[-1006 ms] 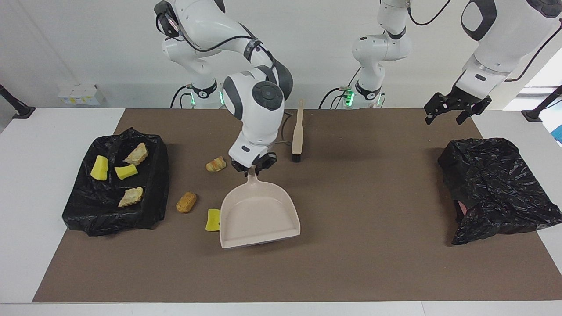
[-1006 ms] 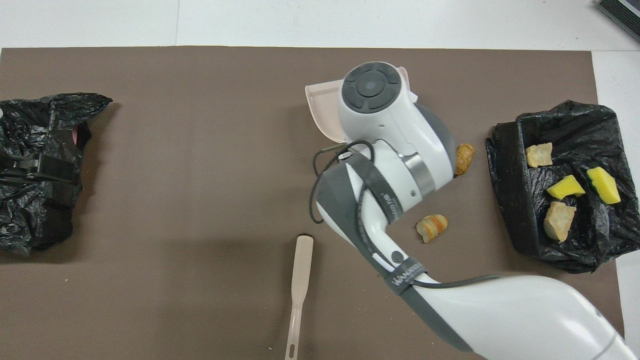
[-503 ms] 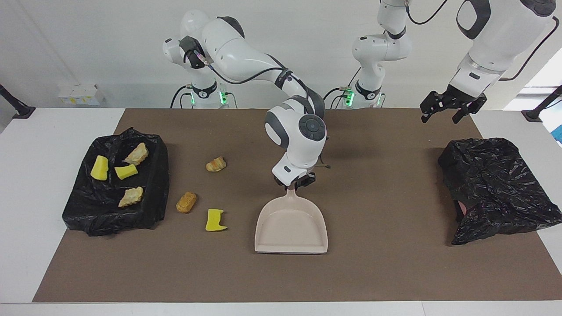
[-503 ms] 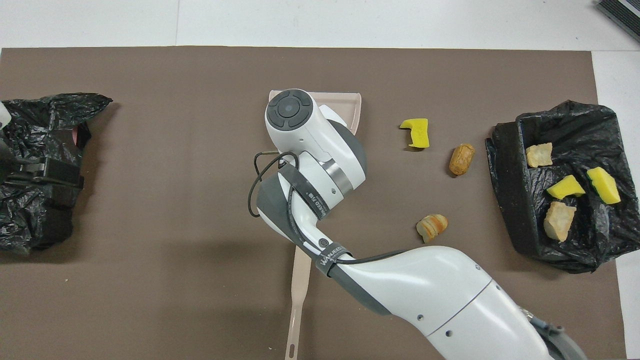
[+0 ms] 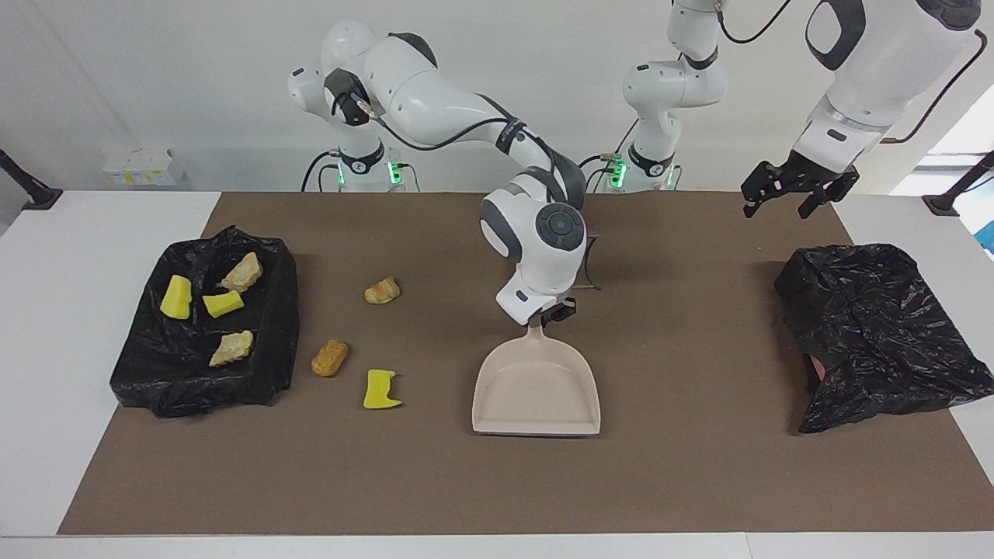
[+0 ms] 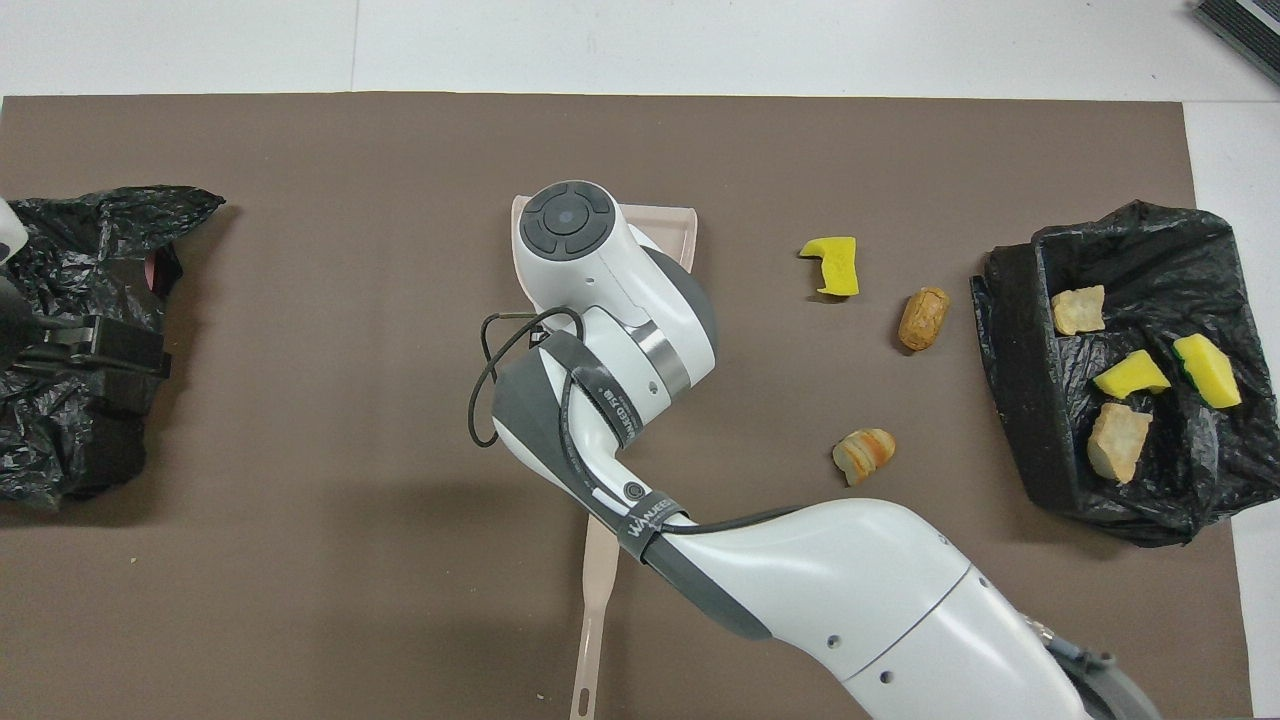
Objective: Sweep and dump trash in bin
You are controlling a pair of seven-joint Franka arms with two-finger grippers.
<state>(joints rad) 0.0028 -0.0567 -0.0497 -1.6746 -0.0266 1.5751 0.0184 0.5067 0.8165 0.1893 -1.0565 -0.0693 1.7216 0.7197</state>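
My right gripper [image 5: 543,319] is shut on the handle of the beige dustpan [image 5: 537,390], which lies flat in the middle of the mat with its mouth pointing away from the robots. In the overhead view the arm hides most of the dustpan [image 6: 672,224]. Three bits of trash lie loose between dustpan and bin: a yellow sponge chunk [image 5: 380,390] [image 6: 833,265], a brown bread piece [image 5: 329,358] [image 6: 922,318] and a croissant piece [image 5: 382,290] [image 6: 864,455]. The black-lined bin [image 5: 276,334] [image 6: 1010,380] holds several more pieces. My left gripper [image 5: 792,190] waits open in the air.
A crumpled black bag [image 5: 877,326] [image 6: 70,250] sits at the left arm's end of the table, below the left gripper. The brush's beige handle [image 6: 598,590] shows nearer the robots than the dustpan, partly under the right arm. The brown mat [image 5: 699,481] covers the table.
The right gripper has carried the dustpan away from the loose trash toward the middle of the mat and turned it square. The yellow sponge chunk now lies uncovered. The left gripper barely moved.
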